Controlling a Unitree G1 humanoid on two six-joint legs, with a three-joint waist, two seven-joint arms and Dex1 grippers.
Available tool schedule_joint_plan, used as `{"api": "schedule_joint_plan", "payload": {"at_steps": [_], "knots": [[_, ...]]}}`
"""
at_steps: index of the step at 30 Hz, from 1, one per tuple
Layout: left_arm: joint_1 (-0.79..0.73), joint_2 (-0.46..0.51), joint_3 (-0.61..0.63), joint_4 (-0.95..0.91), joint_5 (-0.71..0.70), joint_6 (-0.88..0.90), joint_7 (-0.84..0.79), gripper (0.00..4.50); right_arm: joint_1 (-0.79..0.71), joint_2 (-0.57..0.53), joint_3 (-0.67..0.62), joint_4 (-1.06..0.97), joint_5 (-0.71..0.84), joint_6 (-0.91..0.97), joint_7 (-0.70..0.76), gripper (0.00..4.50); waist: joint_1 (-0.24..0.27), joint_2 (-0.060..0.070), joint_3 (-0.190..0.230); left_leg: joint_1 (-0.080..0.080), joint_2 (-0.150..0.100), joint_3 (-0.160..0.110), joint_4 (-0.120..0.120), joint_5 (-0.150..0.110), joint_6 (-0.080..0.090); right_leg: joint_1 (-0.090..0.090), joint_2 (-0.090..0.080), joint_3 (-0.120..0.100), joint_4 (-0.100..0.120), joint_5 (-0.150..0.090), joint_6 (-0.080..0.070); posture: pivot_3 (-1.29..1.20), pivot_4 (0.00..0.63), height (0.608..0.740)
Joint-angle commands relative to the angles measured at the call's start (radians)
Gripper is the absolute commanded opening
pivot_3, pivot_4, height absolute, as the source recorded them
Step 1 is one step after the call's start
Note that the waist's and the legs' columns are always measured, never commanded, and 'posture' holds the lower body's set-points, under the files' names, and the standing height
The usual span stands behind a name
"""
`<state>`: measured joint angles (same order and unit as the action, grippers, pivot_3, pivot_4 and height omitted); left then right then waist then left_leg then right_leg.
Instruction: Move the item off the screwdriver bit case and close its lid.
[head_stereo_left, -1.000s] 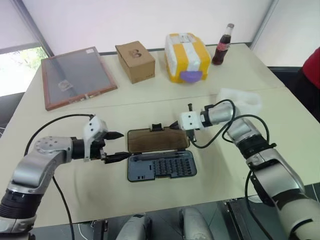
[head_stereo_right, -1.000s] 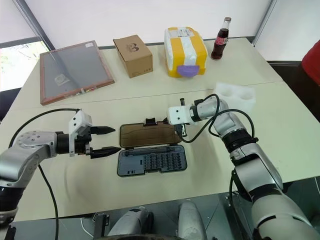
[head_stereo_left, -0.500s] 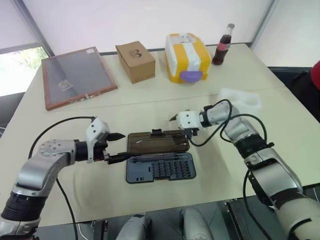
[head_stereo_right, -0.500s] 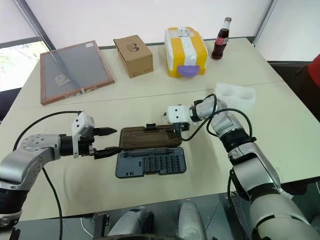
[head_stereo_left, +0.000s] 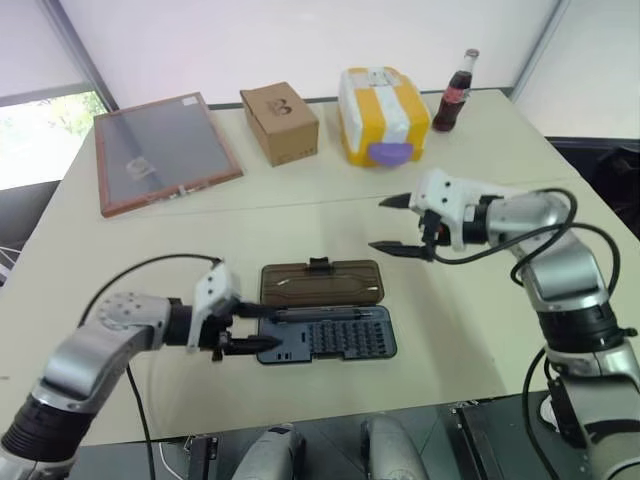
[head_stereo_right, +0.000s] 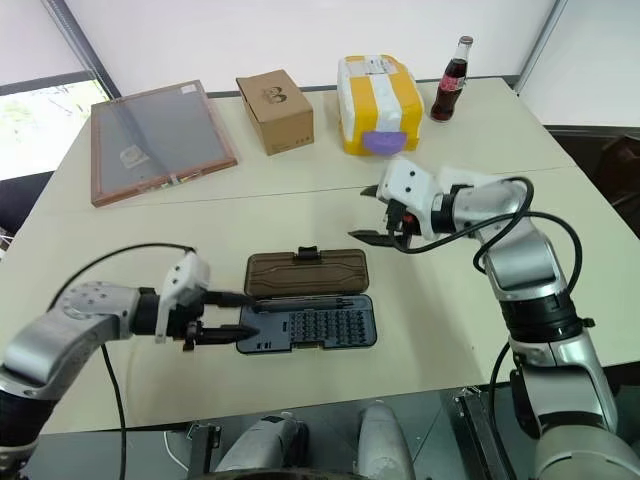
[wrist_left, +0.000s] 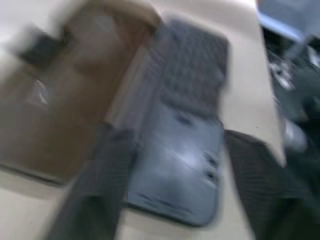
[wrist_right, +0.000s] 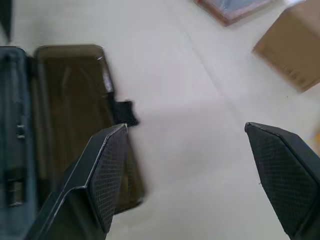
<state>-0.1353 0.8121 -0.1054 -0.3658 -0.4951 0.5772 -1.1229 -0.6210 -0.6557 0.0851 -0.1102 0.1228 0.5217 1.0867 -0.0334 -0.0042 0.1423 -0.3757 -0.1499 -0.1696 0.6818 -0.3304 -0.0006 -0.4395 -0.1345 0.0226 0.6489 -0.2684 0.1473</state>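
The screwdriver bit case (head_stereo_left: 335, 338) lies open near the table's front edge, its rows of bits showing. Its smoky-brown lid (head_stereo_left: 322, 283) lies flat on the table behind it, the black latch tab (head_stereo_left: 318, 264) on the far edge. My left gripper (head_stereo_left: 262, 330) is open at the case's left end, one finger along the hinge line and the other by the front corner. In the left wrist view its fingers (wrist_left: 95, 200) straddle that end. My right gripper (head_stereo_left: 380, 224) hangs wide open in the air, above and to the right of the lid. The item is hidden.
At the back of the table stand a wood-framed panel (head_stereo_left: 165, 150), a brown cardboard box (head_stereo_left: 280, 122), a yellow-and-white container (head_stereo_left: 380, 115) and a cola bottle (head_stereo_left: 455, 92). Bare tabletop (head_stereo_left: 450, 310) lies right of the case.
My right gripper has opened and lifted up and to the right, away from the lid's right end. My left gripper has moved in around the case's left end with its fingers closer together. The view has shifted.
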Motion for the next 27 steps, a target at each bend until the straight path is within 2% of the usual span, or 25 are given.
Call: {"api": "schedule_joint_plan", "payload": {"at_steps": [1, 2, 3, 9, 15, 20, 23, 27], "knots": [[-0.034, -0.035, -0.013, 0.003, 0.026, -0.073, 0.0, 0.81, 0.006, 0.03, -0.041, -0.077, 0.053, 0.054, -0.07, 3.9, 0.009, 0.0, 0.0, 0.0, 0.0, 0.0, 0.0, 0.0, 0.0, 0.0, 0.0, 0.0, 0.0, 0.0, 0.0, 0.0, 0.15, 0.74], [-0.045, -0.046, -0.019, 0.014, 0.042, -0.094, 0.006, 0.3, 0.008, 0.034, -0.043, -0.077, 0.054, 0.059, -0.087, 3.9, 0.015, 0.0, 0.0, 0.0, 0.0, 0.001, 0.001, 0.0, 0.0, 0.0, 0.0, 0.0, 0.0, 0.0, 0.0, 0.0, 0.15, 0.74], [-0.06, -0.056, -0.029, 0.03, 0.061, -0.112, 0.012, 0.08, 0.011, 0.036, -0.045, -0.072, 0.056, 0.062, -0.101, 3.9, 0.019, 0.0, 0.0, 0.0, 0.0, 0.001, 0.001, 0.0, 0.0, 0.0, 0.0, 0.0, 0.0, 0.0, 0.0, 0.0, 0.15, 0.74], [-0.093, -0.065, -0.076, 0.11, 0.145, -0.186, 0.0, 0.08, 0.023, 0.029, -0.032, -0.05, 0.073, 0.075, -0.136, 3.9, 0.022, 0.0, 0.0, 0.0, 0.0, 0.002, 0.001, 0.0, 0.0, 0.0, 0.0, 0.0, 0.0, 0.0, 0.0, 0.0, 0.15, 0.74], [-0.071, -0.051, -0.084, 0.124, 0.168, -0.223, -0.031, 0.08, -0.009, 0.045, -0.006, 0.023, 0.077, 0.068, -0.132, 3.9, 0.02, 0.0, 0.0, 0.0, 0.0, 0.002, 0.001, 0.0, 0.0, 0.0, 0.0, 0.0, 0.0, 0.0, 0.0, 0.0, 0.15, 0.74], [-0.041, -0.018, -0.117, 0.144, 0.248, -0.289, -0.046, 0.08, -0.084, 0.089, 0.041, 0.187, 0.052, 0.053, -0.137, 3.9, 0.019, 0.0, 0.0, 0.0, 0.0, 0.002, 0.001, 0.0, 0.0, 0.0, 0.0, 0.0, 0.0, 0.0, 0.0, 0.0, 0.15, 0.74], [-0.03, -0.014, -0.126, 0.162, 0.277, -0.329, -0.038, 0.08, -0.149, 0.139, 0.052, 0.327, 0.013, -0.003, -0.197, 3.9, 0.017, 0.0, 0.0, 0.001, 0.0, 0.002, 0.0, 0.0, 0.0, 0.0, 0.0, 0.0, 0.0, 0.0, 0.0, 0.0, 0.15, 0.74], [-0.024, -0.011, -0.129, 0.179, 0.298, -0.351, -0.027, 0.08, -0.183, 0.151, 0.112, 0.415, -0.017, -0.037, -0.143, 3.9, 0.02, 0.0, 0.0, 0.001, 0.0, 0.002, 0.001, 0.0, 0.0, 0.001, 0.0, 0.0, 0.0, 0.0, 0.0, 0.0, 0.15, 0.74]]}}
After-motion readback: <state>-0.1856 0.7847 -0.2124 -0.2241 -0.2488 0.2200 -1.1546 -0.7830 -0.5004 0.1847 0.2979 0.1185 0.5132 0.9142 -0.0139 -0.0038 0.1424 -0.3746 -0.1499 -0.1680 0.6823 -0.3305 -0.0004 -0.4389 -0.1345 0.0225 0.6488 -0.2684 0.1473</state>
